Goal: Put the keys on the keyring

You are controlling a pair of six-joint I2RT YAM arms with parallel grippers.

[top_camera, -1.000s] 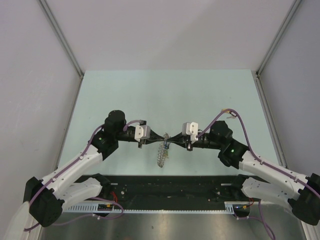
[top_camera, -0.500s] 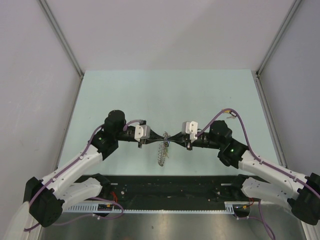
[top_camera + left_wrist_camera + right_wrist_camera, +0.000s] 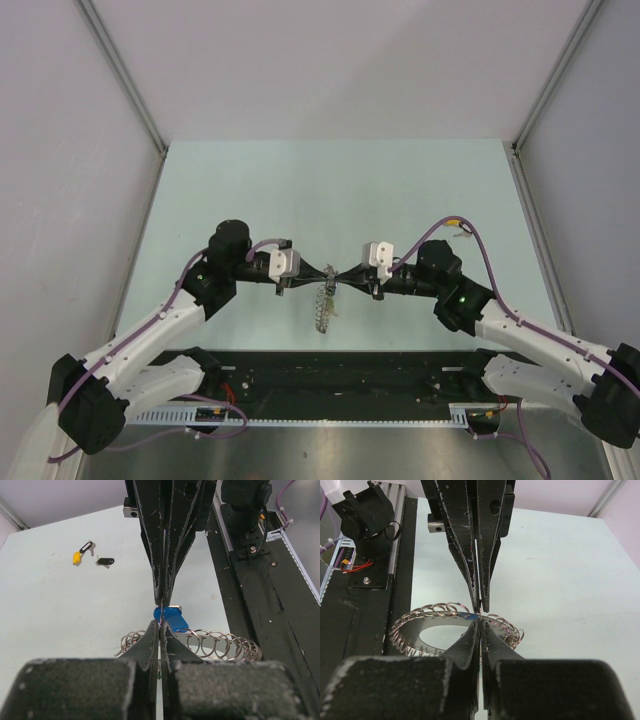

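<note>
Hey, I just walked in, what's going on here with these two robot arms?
The two arms are tip to tip over the middle of the table. The left gripper and right gripper are both shut, nose to nose at the edge of the coiled keyring, where a blue-tagged key sits. Exactly what each one pinches is too small to tell. A yellow-tagged key and a black-tagged key lie apart on the table, not yet on the ring.
</note>
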